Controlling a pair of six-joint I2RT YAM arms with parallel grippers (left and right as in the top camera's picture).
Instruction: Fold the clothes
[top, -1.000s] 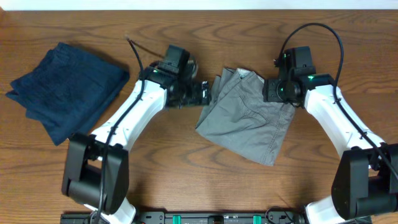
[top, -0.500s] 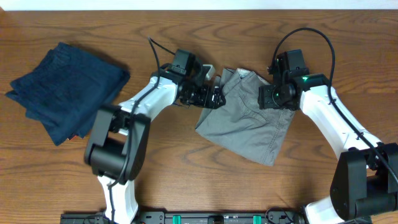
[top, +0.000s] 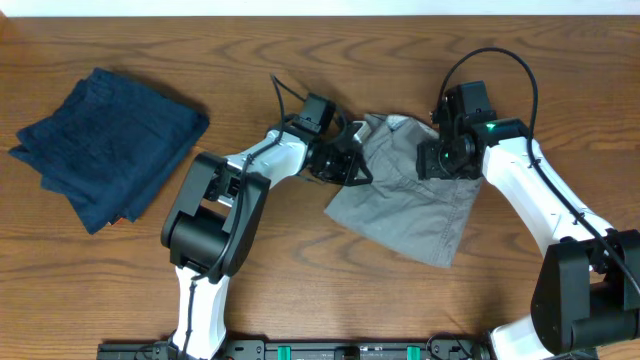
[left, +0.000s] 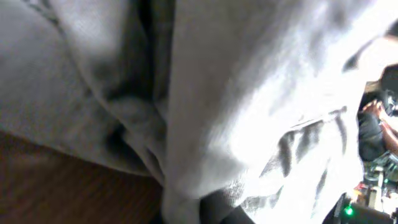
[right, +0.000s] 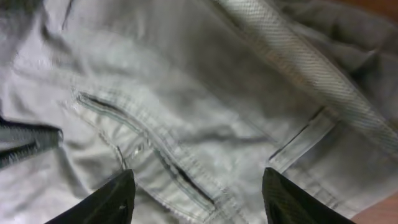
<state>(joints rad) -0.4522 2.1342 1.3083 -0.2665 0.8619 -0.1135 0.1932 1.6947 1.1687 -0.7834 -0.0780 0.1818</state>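
Note:
The grey shorts (top: 410, 200) lie crumpled at mid-table, pale lining showing near the top. My left gripper (top: 350, 165) sits at their left edge, shut on a bunched fold of grey cloth (left: 186, 186) that fills the left wrist view. My right gripper (top: 438, 160) hovers over the upper right of the shorts. It is open, with dark fingertips (right: 112, 199) spread to either side of a stitched pocket slit (right: 161, 155) and nothing between them. A dark navy garment (top: 105, 140) lies folded at the far left, away from both arms.
Bare wooden table (top: 300, 260) surrounds the shorts. The two arm bases (top: 190, 300) (top: 585, 300) stand near the front edge, and a black cable (top: 500, 55) loops above the right wrist.
My left arm has reached right to the shorts' left edge and shut on the cloth, pushing that edge rightwards. The right gripper has stayed almost still.

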